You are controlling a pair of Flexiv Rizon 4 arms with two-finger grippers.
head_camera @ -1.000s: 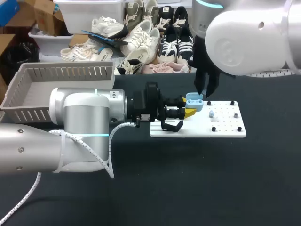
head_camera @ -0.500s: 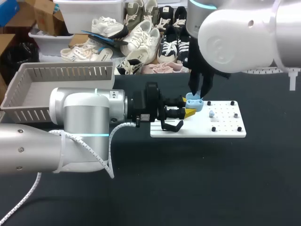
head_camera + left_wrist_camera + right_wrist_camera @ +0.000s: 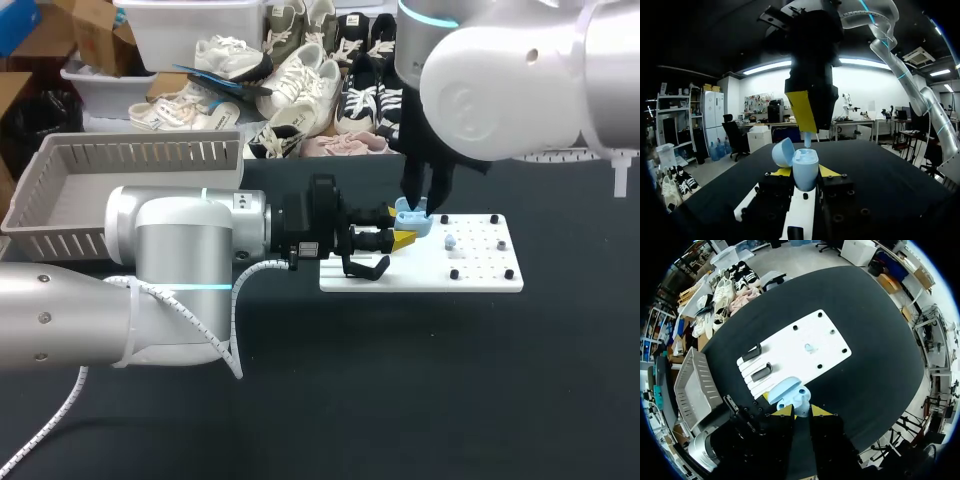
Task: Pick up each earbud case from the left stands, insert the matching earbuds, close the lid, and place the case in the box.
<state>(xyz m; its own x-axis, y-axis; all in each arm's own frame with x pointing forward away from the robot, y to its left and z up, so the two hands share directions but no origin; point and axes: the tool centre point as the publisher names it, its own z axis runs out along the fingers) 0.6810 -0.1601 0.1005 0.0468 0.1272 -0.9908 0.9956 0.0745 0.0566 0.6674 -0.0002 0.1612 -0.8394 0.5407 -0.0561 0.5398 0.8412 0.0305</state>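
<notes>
- Light-blue plastic earbud case (image 3: 805,167): upright, lid tipped open, body clamped from both sides by the left gripper (image 3: 805,175) fingers, held just over the left end of the white perforated board (image 3: 790,345).
- Right gripper (image 3: 797,411) straight above the case, fingers narrow, pinching a small pale-blue earbud (image 3: 808,140) that hangs just over the open well.
- Risk, left: insertion push could pivot or slide the case in the left grip, since the shell is rounded and held only at two sides.
- Risk, centre: slight misalignment would likely land the bud on the well rim or in the wrong pocket, so it pops out or blocks the lid.
- Risk, lid: sits just beside the right fingers, and a brush could knock it shut early.
- Risk, right: early release probably drops the bud onto board or table, awkward to re-grasp.
- Surface: black cloth-covered table (image 3: 400,380), with a grey slatted plastic basket (image 3: 150,155) at far left, well apart from the case.
- On the board: two black stands (image 3: 762,372) on its left part, a second pale-blue earbud (image 3: 810,347) lying mid-board.
- Room: tight over the case, both grippers close together; long carry left to the basket.
</notes>
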